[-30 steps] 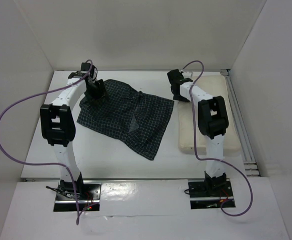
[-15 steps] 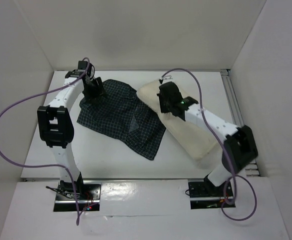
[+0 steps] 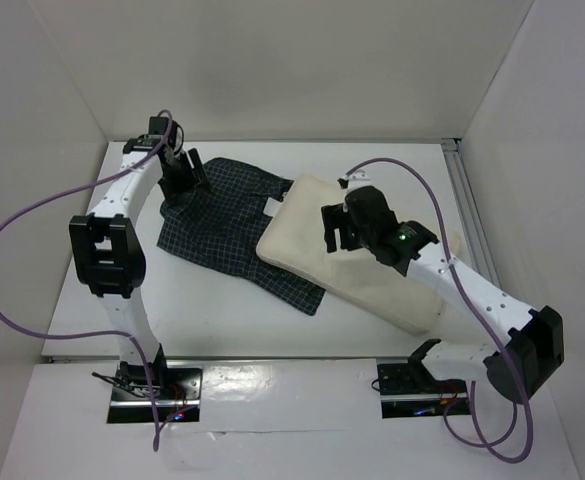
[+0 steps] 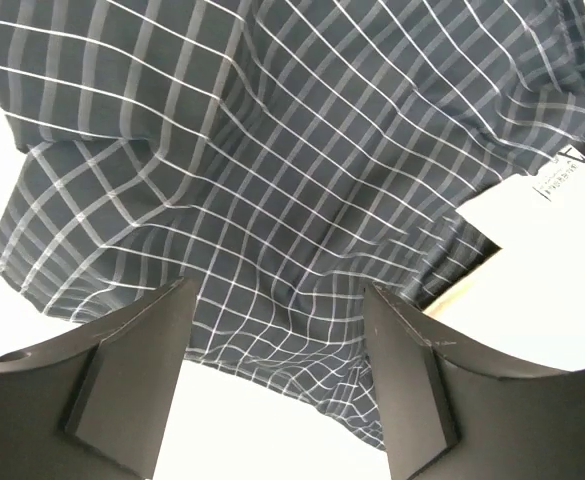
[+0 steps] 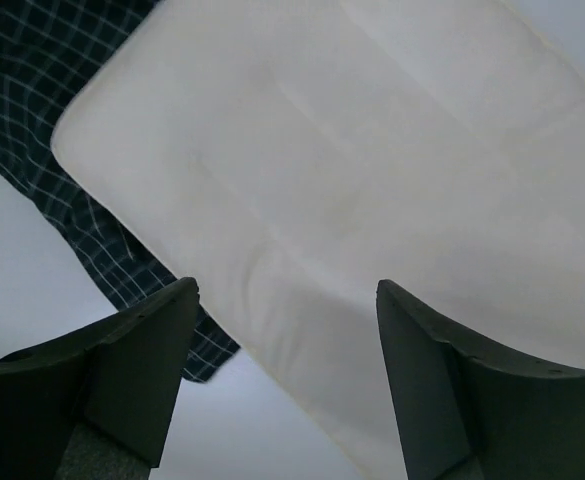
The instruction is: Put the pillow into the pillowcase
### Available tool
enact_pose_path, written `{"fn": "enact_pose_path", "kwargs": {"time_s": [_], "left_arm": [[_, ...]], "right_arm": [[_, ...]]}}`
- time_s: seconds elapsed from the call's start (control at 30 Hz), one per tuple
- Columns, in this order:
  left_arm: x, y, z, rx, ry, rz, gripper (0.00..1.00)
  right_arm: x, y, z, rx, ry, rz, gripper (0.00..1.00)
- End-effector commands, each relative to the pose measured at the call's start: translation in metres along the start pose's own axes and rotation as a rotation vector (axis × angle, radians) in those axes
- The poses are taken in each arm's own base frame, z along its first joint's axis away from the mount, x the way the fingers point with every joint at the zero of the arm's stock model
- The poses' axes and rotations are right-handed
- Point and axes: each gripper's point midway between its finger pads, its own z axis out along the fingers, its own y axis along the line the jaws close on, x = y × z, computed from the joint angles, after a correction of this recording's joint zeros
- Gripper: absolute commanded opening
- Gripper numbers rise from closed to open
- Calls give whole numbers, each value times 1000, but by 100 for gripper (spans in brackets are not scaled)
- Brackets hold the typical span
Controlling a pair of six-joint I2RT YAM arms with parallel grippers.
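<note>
The plump cream-white rectangular pillow [image 3: 302,235] lay with one corner over the dark navy checked fabric pillowcase [image 3: 217,215]. The left gripper [image 4: 277,375] hung above the case and the right gripper [image 5: 287,375] above the pillow, both wide open and empty. Insertion seemed not yet begun; next, the mouth of the case would need lifting.

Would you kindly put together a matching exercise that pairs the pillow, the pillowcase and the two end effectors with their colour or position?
1. pillow
2. pillowcase
3. left end effector
4. right end effector

A. open, over the pillowcase
B. cream, partly overlapping the pillowcase
C. open, over the pillow
D. dark with a white grid

Pairs: 1-B, 2-D, 3-A, 4-C
</note>
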Motion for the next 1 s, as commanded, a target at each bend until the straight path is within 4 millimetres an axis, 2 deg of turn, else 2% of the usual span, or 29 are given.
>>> {"fn": "enact_pose_path", "kwargs": {"time_s": [0.0, 0.03, 0.07, 0.1, 0.13, 0.17, 0.2, 0.23, 0.27, 0.3, 0.33, 0.37, 0.4, 0.43, 0.47, 0.53, 0.57, 0.6, 0.67, 0.7, 0.77, 0.8, 0.83, 0.87, 0.9, 0.93, 0.97], "left_arm": [[-18, 13, -20, -96, -81, 21, 82], [-23, 18, -23, -131, -102, 21, 82], [-33, 25, -31, -161, -145, 11, 82], [-39, 35, -33, -197, -163, 0, 82], [-43, 52, -27, -266, -174, -11, 82], [-50, 59, -27, -294, -180, -32, 82], [-54, 77, -24, -324, -158, -64, 82], [-50, 90, -4, -359, -101, -85, 82], [-54, 95, -1, -369, -91, -96, 82], [-54, 108, 5, -387, -76, -118, 82], [-49, 109, 15, -354, -36, -133, 83], [-51, 110, 23, -330, -26, -145, 83], [-44, 111, 36, -323, 13, -148, 83], [-51, 115, 43, -318, -6, -146, 82], [-54, 109, 45, -281, -12, -138, 82], [-47, 111, 63, -271, 26, -131, 82], [-45, 108, 68, -250, 41, -122, 82], [-48, 108, 72, -248, 39, -122, 82], [-41, 110, 87, -239, 77, -127, 79], [-47, 105, 88, -217, 67, -126, 74], [-53, 96, 91, -176, 63, -127, 62], [-64, 90, 85, -155, 34, -123, 53], [-68, 88, 83, -149, 21, -121, 30], [-72, 84, 81, -136, 12, -119, 19], [-81, 80, 70, -124, -18, -103, 5], [-91, 76, 58, -124, -50, -98, 0], [-99, 73, 48, -125, -81, -95, 0]], "right_arm": [[-52, 10, 2, -5, -114, 33, 77], [-60, 16, 7, -23, -121, 35, 77], [-84, 31, 6, -81, -153, 41, 77], [-80, 41, 33, -86, -96, 42, 77], [-82, 55, 42, -118, -71, 28, 77], [-84, 68, 51, -152, -47, 6, 81], [-108, 90, 50, -179, -81, -6, 86], [-84, 95, 81, -137, 22, -46, 93], [-84, 93, 92, -76, 39, -63, 97], [-88, 100, 112, -42, 59, -65, 100], [-77, 100, 117, -12, 109, -66, 100], [-74, 99, 124, 7, 125, -63, 100], [-75, 101, 129, 9, 131, -65, 100], [-65, 101, 140, 20, 158, -58, 100], [-61, 104, 142, 31, 162, -49, 100], [-41, 97, 147, 59, 205, -42, 100], [-37, 98, 151, 60, 201, -20, 100], [-22, 94, 155, 71, 227, -19, 100], [-12, 97, 160, 54, 240, 4, 97], [-1, 99, 162, 35, 267, 3, 94], [10, 99, 166, 32, 288, 9, 67], [14, 98, 166, 35, 296, 7, 51], [19, 94, 167, 54, 305, 13, 32], [19, 94, 166, 51, 298, 15, 0], [19, 90, 162, 65, 293, 13, 0], [27, 83, 160, 87, 297, 6, 0], [16, 83, 147, 71, 259, 18, 0]]}}
